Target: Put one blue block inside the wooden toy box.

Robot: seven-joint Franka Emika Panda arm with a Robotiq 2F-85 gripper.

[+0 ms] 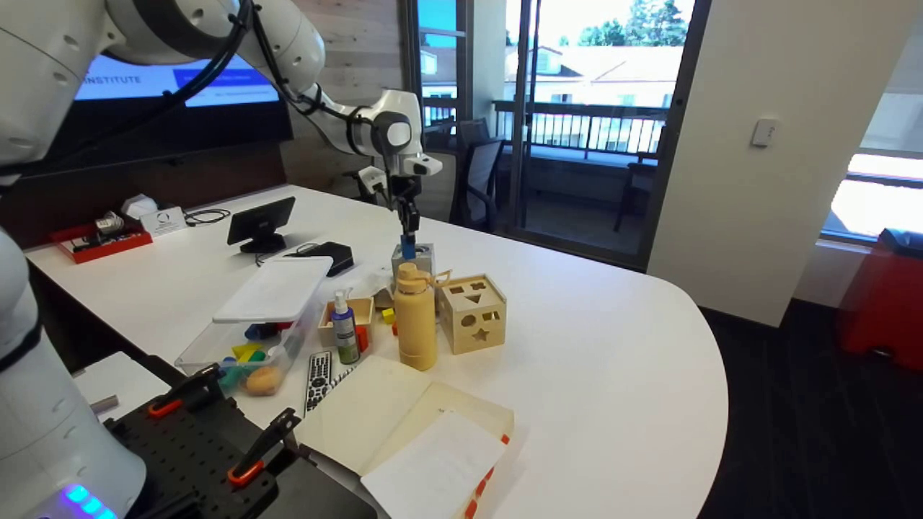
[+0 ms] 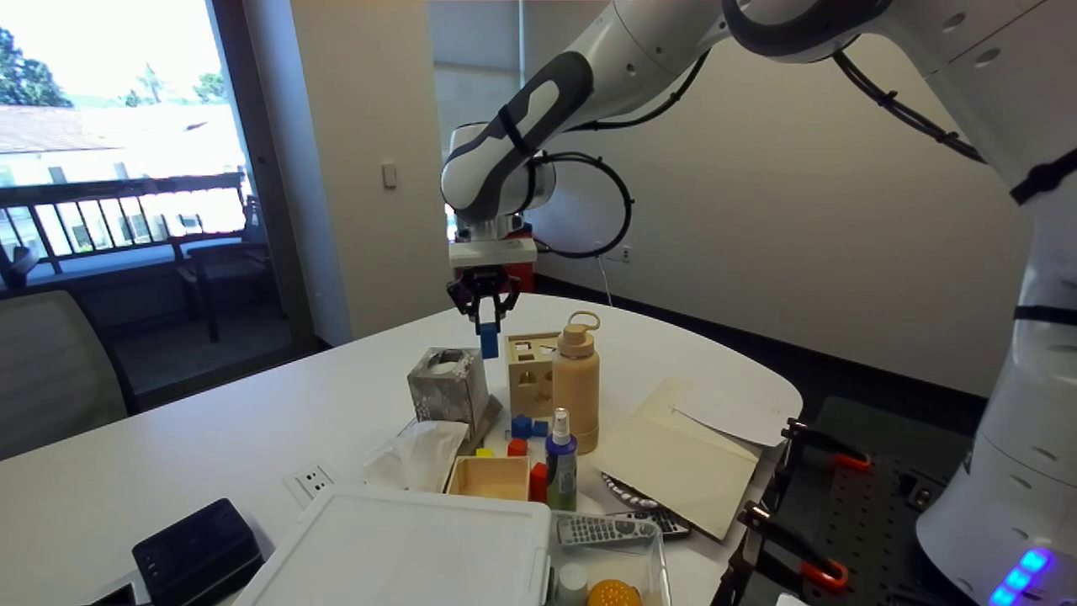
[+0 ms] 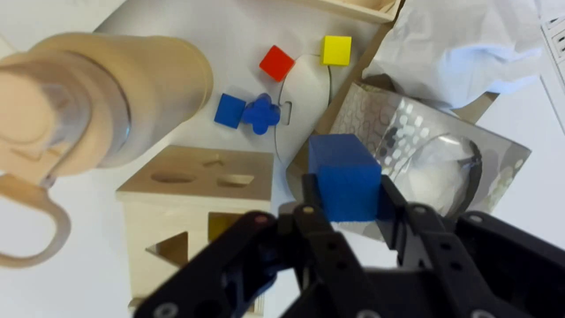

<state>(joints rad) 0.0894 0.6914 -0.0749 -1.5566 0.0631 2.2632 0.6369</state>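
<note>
My gripper (image 3: 347, 190) is shut on a blue block (image 3: 348, 176), one fingertip on each side. In both exterior views the gripper (image 1: 408, 232) (image 2: 489, 323) points down and the blue block (image 1: 408, 249) (image 2: 489, 342) hangs from it in the air, near the tissue box. The wooden toy box (image 1: 482, 324) stands beside it, with shape holes in its top and sides. It also shows in an exterior view (image 2: 532, 402), partly behind the bottle, and at lower left in the wrist view (image 3: 167, 216). A blue cube (image 3: 230, 111) and a blue clover-shaped block (image 3: 261, 113) lie on the table.
A tall tan bottle (image 1: 417, 328) stands against the toy box's near side. A grey tissue box (image 2: 446, 391) stands beside the toy box. Red (image 3: 276, 63) and yellow (image 3: 336, 50) cubes, a spray bottle (image 2: 561, 475), an open folder (image 1: 389, 396) and a lidded plastic bin (image 1: 209, 346) are nearby.
</note>
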